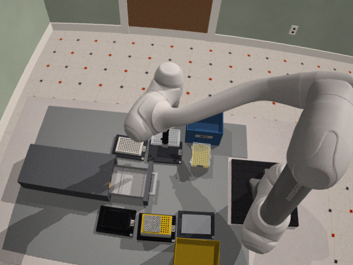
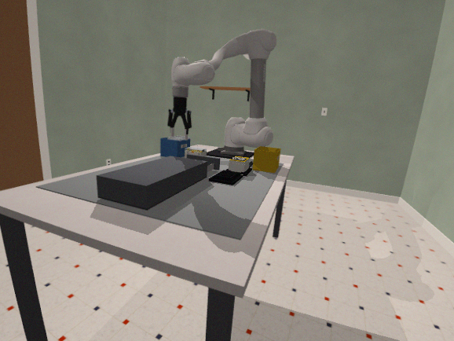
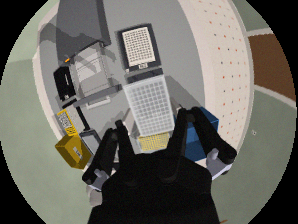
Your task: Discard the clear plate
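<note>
My gripper (image 1: 165, 140) (image 2: 179, 126) (image 3: 151, 108) is shut on the clear plate (image 1: 174, 136) (image 3: 148, 99), a pale gridded well plate held by its long sides. It hangs a little above the empty black work nest (image 1: 153, 153) at the back of the bench, and the arm hides part of it in the top view. The yellow bin W1 (image 1: 196, 251) (image 2: 267, 159) (image 3: 72, 151) stands upright at the bench's front edge, far from the gripper.
A blue bin (image 1: 204, 130) (image 2: 173, 147) stands right of the held plate. A white plate in a nest (image 1: 129, 145) and a loose yellow plate (image 1: 200, 154) flank the empty nest. A long dark box (image 1: 64, 171), an open tray (image 1: 129, 183) and three more nests (image 1: 156, 225) lie nearer W1.
</note>
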